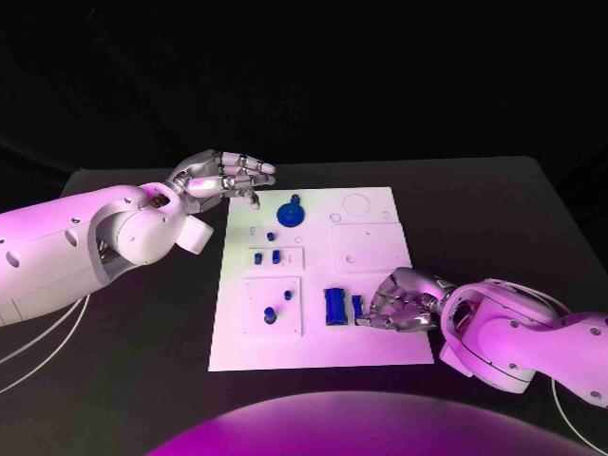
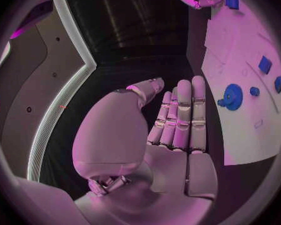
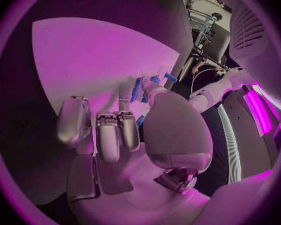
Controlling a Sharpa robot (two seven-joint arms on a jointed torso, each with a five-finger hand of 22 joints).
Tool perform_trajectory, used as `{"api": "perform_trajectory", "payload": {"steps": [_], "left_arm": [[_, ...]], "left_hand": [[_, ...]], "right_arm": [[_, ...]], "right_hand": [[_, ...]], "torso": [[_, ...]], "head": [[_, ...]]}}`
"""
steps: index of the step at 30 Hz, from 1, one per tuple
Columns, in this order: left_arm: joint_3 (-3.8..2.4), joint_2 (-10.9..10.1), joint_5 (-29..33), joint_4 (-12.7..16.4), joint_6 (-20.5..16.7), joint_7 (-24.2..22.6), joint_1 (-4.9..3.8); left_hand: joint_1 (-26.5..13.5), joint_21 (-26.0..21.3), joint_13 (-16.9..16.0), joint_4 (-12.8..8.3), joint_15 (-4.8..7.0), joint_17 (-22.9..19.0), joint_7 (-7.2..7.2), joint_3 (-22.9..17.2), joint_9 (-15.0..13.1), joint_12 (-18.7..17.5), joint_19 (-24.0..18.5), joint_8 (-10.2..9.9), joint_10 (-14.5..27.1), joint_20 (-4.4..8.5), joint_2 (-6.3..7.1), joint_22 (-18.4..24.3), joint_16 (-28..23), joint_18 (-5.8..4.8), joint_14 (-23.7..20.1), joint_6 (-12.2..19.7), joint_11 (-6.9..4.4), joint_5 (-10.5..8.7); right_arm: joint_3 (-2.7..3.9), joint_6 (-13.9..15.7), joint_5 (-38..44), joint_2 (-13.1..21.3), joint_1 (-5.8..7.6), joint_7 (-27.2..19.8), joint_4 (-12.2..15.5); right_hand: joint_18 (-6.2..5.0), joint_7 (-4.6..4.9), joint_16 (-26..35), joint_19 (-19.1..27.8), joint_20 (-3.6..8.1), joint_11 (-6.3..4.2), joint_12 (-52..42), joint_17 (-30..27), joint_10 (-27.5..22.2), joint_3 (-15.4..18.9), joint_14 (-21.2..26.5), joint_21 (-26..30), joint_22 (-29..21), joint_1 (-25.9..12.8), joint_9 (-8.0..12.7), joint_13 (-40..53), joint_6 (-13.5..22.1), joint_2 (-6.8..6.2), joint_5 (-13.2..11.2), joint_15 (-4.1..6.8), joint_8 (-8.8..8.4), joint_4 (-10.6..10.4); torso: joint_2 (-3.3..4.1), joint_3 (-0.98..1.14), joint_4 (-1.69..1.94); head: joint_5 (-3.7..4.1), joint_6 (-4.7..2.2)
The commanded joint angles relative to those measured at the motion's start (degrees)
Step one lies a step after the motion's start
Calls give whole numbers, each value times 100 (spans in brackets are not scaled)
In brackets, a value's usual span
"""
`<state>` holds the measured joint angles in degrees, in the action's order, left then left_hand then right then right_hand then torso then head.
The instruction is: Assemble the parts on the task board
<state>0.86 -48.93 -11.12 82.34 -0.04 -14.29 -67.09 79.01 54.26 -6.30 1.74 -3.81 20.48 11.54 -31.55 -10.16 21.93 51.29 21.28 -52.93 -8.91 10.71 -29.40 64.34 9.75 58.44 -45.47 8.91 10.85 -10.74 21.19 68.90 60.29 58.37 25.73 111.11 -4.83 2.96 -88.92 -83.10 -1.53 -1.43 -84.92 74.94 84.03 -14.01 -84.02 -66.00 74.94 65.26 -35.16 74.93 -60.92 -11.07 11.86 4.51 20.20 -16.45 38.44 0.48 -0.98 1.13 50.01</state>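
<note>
The black counter (image 1: 509,204) is carrying the white task board (image 1: 372,275), which is lying at its middle with its long sides running from near to far.

The left arm (image 1: 58,252) is reaching in from the left, and its left robot hand (image 1: 229,178) is hovering just off the board's far left corner. In the left wrist view this robot hand (image 2: 178,130) is holding nothing, its fingers lying straight and side by side, so it is open.

The right arm (image 1: 551,337) is coming in from the right, and the right robot hand (image 1: 403,302) is hovering over the board's near right part with its fingers curled down. In the right wrist view a long blue part is showing near its fingertips (image 3: 131,135), but I cannot tell whether they are gripping it.

A blue rectangular block (image 1: 334,305) is lying on the near half of the board, just left of the right robot hand, with a smaller blue piece (image 1: 357,304) sitting between the block and that hand. A round blue gear-like part (image 1: 292,212) is sitting near the far left of the board, close to the left robot hand. Two small blue parts (image 1: 267,256) are standing in a recessed panel at the board's left middle, and two more small parts (image 1: 276,308) are lying in the near left panel.
</note>
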Motion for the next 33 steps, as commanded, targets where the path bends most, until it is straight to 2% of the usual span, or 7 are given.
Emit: {"api": "perform_trajectory", "payload": {"steps": [1,16,22,27,29,30,33], "left_arm": [[-3,11,-9,13,100,-27,-3],[-2,18,-10,3,100,-43,-1],[10,24,48,-22,44,-118,16],[21,38,220,-85,-104,-265,43],[25,45,332,-133,-210,-370,61],[26,49,383,-157,-258,-419,70],[29,84,593,-291,-451,-638,109]], "left_hand": [[-17,-23,-8,24,-38,-7,148,13,-10,17,-1,30,36,-49,-55,9,5,84,-15,44,2,36],[-17,-23,-8,24,-38,-7,148,13,-10,17,-1,30,36,-49,-55,9,5,84,-15,44,2,36],[-28,-26,-9,32,-40,-9,149,14,-10,32,-1,40,41,-50,-57,13,8,84,-16,48,3,34],[-77,-45,-9,64,-47,-13,146,36,-10,52,-11,52,49,-57,-43,25,6,81,-29,59,4,25],[-101,-92,-12,86,-50,-33,140,44,-11,81,-46,72,55,-63,-36,53,-34,81,-88,66,1,23],[-102,-156,-13,94,-54,-67,135,43,-11,109,-97,89,61,-70,-29,88,-106,79,-173,81,1,22],[-128,-510,-14,147,-91,-277,114,41,-18,208,-372,164,13,-111,-24,282,-556,70,-562,97,-9,9]], "right_arm": [[-3,-18,103,-26,-10,77,-44],[17,149,-33,93,30,-261,32],[28,566,-798,176,324,-1308,-110],[32,914,-2055,37,606,-2535,-645],[33,991,-2794,-120,722,-3119,-1015],[34,995,-3097,-199,764,-3356,-1179],[53,996,-4152,-544,873,-4206,-1843]], "right_hand": [[33,5,-31,-45,1,20,-34,1254,436,26,-548,34,603,20,9,1246,-39,65,14,19,-19,-7],[24,19,-23,-30,0,28,-14,1229,429,116,-543,94,587,38,16,1237,-6,9,1,16,-44,-11],[-21,119,30,63,-45,113,116,1073,371,323,-510,398,486,124,59,1170,249,-33,9,-50,-200,-6],[-120,220,148,257,-121,205,489,769,209,477,-442,1025,262,372,88,970,472,51,15,-130,-343,11],[-233,281,311,489,-169,256,1027,390,-39,493,-350,1754,-13,659,95,672,587,126,15,-175,-415,43],[-401,337,733,910,-201,296,1950,-455,-514,425,-89,2925,-475,868,104,162,688,153,527,-210,-474,56],[-565,429,2177,1548,-303,404,4550,-2482,-1877,211,692,4415,-1270,1279,100,-1496,809,218,440,-306,-547,55]], "torso": [[-4,-3,-9],[-27,-14,-11],[-88,-46,-26],[-179,-99,-45],[-219,-121,-63],[-232,-126,-71],[-277,-131,-93]], "head": [[2,-1],[20,-1],[24,-39],[35,-104],[32,-168],[34,-196],[14,-319]]}}
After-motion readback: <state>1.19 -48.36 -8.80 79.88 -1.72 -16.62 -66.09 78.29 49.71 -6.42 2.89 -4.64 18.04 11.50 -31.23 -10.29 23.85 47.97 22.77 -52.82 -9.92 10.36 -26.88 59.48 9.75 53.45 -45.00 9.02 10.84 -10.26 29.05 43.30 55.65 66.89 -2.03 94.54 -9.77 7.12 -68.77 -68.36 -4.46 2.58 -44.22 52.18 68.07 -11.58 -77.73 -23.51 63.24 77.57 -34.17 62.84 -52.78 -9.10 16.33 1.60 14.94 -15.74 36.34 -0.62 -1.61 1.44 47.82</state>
